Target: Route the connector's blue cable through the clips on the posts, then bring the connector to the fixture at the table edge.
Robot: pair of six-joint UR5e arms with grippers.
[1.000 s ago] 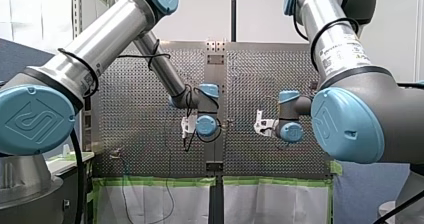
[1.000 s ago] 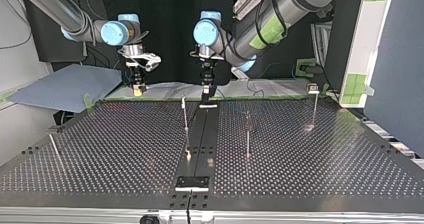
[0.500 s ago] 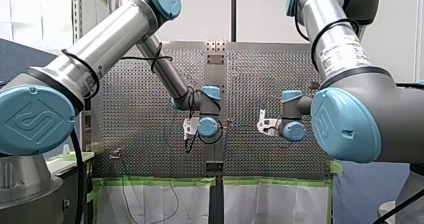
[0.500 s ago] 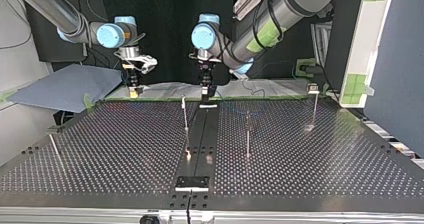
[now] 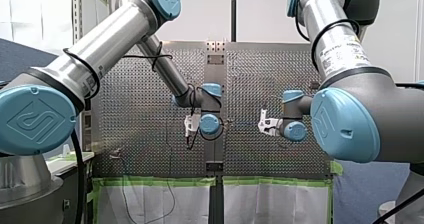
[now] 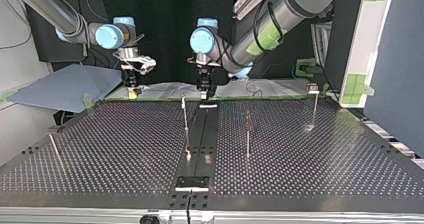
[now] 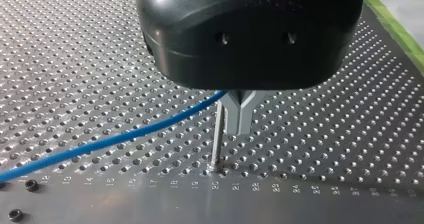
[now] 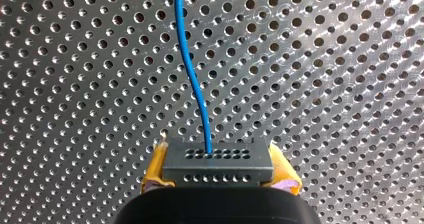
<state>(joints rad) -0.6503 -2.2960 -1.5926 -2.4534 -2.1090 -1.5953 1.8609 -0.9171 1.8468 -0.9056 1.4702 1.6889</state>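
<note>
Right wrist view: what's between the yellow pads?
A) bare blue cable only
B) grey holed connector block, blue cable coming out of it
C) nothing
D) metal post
B: the grey rectangular connector block sits clamped between the yellow pads of my right end effector, and the thin blue cable leaves its holed face, running ahead over the perforated table.
</note>
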